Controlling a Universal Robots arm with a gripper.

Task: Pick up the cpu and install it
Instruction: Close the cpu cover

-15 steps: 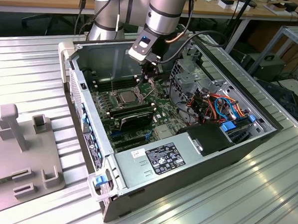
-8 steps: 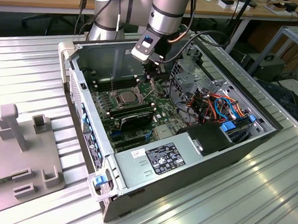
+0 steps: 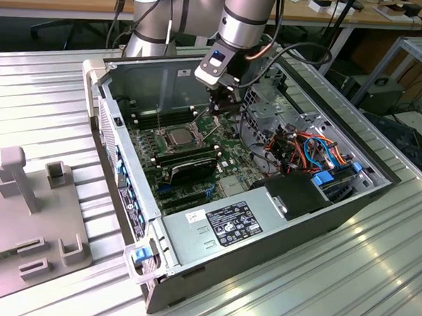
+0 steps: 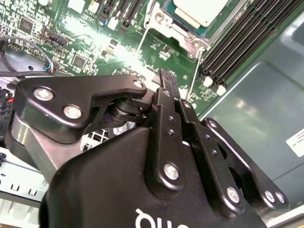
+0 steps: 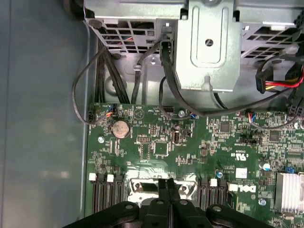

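Claw: gripper (image 3: 220, 110) on UR arm hangs inside open PC case (image 3: 151, 77), low over motherboard (image 3: 225, 155).
Claw state: fingers pressed together in both wrist views (image 4: 166, 78) (image 5: 169, 183); nothing visible btwn them.
CPU: cpu (image 3: 178, 136) lies flat in its socket on the board, dull silver top up; in the second wrist view (image 4: 197, 9) it sits inside the metal socket frame (image 4: 159, 19).
Claw vs cpu: apart, not touching. Ext. view puts claw near socket, on ext. view's right of it and higher.
Lever: thin wire latch lever (image 3: 207, 131) stands tilted up beside socket, its upper end close under claw. Contact w/ claw: can't tell.
Fingertips: in first wrist view they hang over the socket's metal edge, btwn two banks of black slots.
Memory: long black memory sticks (image 3: 186, 159) just beside socket, toward PSU. Black slots (image 4: 237, 42) run along the far side of socket.
PSU: grey power supply (image 3: 229, 223) at near end of case.
Cables: orange and red cables (image 3: 310, 149) bundled at ext. view's right of board.
Board details: coin cell (image 5: 120, 128) near board edge; finned heatsink (image 5: 289, 187); metal drive bracket (image 5: 206, 47) past board edge.
Outside case: grey fixture (image 3: 24, 212) on ribbed metal table (image 3: 44, 93), ext. view's left, well apart from case.
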